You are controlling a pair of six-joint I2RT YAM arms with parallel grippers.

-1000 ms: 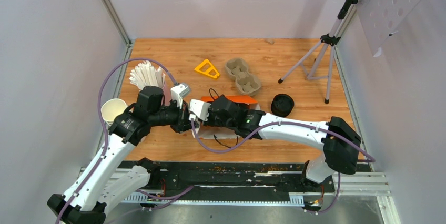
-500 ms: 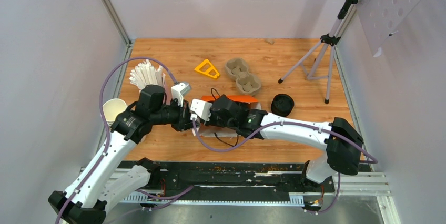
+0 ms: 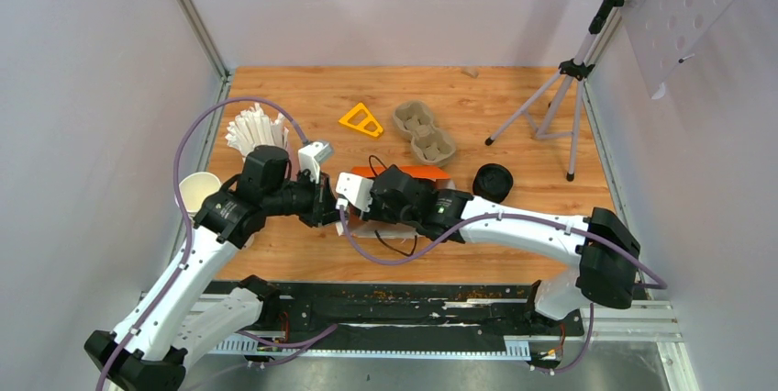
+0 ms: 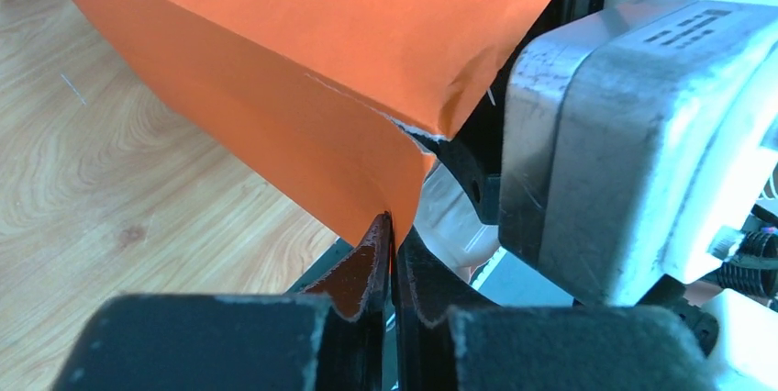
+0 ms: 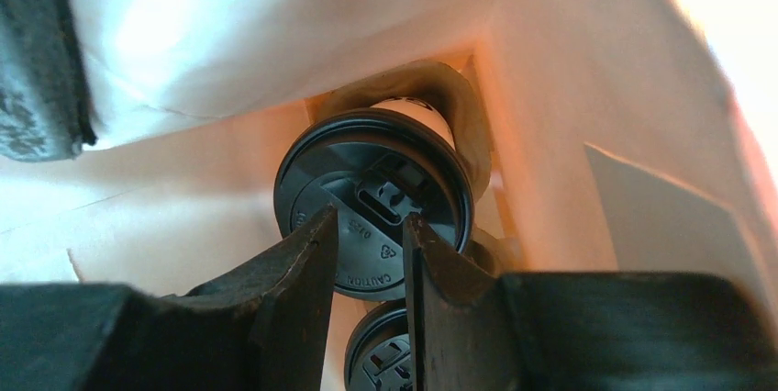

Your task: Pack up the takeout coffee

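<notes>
The takeout coffee sits inside an orange paper bag (image 3: 417, 173): in the right wrist view I see two black-lidded cups, one lid (image 5: 376, 180) straight ahead and a second lid (image 5: 376, 354) below it. Both stand in a pulp carrier (image 5: 459, 106). My right gripper (image 5: 369, 235) is inside the bag just above the upper lid, its jaws apart with nothing between them. My left gripper (image 4: 393, 226) is shut on the bag's orange rim (image 4: 321, 42), holding the mouth up. In the top view the two wrists meet at the bag's mouth and hide both grippers' fingers.
A second pulp carrier (image 3: 424, 131) and a yellow triangular piece (image 3: 361, 120) lie behind the bag. A stack of black lids (image 3: 493, 183) stands to its right. A holder of white sticks (image 3: 257, 131) and a cream cup (image 3: 197, 192) are at the left, a tripod (image 3: 560, 88) at back right.
The right gripper's jaws have spread a little wider above the lid. The right wrist has shifted slightly to the right at the bag's mouth. The left gripper keeps its hold on the rim.
</notes>
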